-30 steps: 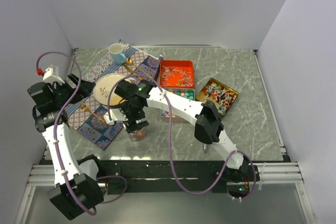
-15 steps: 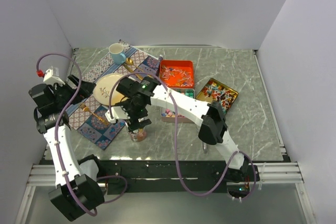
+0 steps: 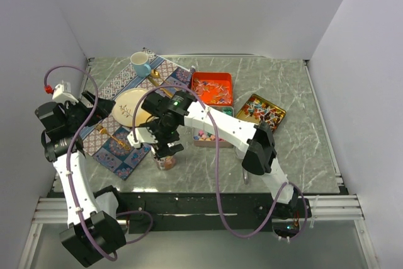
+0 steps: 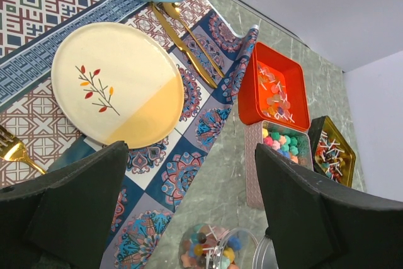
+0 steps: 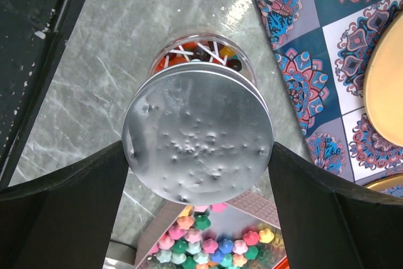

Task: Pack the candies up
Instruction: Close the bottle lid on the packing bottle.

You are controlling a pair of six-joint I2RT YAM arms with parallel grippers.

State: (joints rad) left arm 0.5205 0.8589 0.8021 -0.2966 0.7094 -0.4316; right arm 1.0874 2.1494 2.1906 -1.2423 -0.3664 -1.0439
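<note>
— So, where are the candies point(image 5: 196, 51) at this moment?
— A mixed lot sits in the clear jar point(image 3: 165, 162) near the front of the table point(image 3: 296, 149), just beside the patterned mat point(image 4: 189, 162). More lie loose in three tins farther back and to the right. The orange tin point(image 4: 250, 96) has pale wrapped pieces, the middle tin point(image 4: 252, 174) has pastel lumps, and the gold tin point(image 4: 313, 149) has striped ones.
— And your fingers?
— My right gripper point(image 5: 198, 149) is directly over the jar, spread wide. The silver lid point(image 5: 198, 133) spans the gap and its rim meets both fingers, so I read that as a grip across the lid. Whether the lid is seated on the jar's mouth or hangs just above it, I cannot tell. My left gripper point(image 4: 192, 149) hangs released over the mat, near the plate point(image 4: 116, 83), holding nothing.
— How will this lot handle?
— The sweets look tiny, light and hard. I judge they would roll and scatter if spilled, so I would not pinch them singly; the jar carries them. Its wall looks smooth, likely slippery, and it seems narrow enough to tip under a sideways push. The lid looks thin, stiff and light, so I would hold it level by the rim, across its width. If it needs twisting, my left fingers should take the jar's wall low down.
</note>
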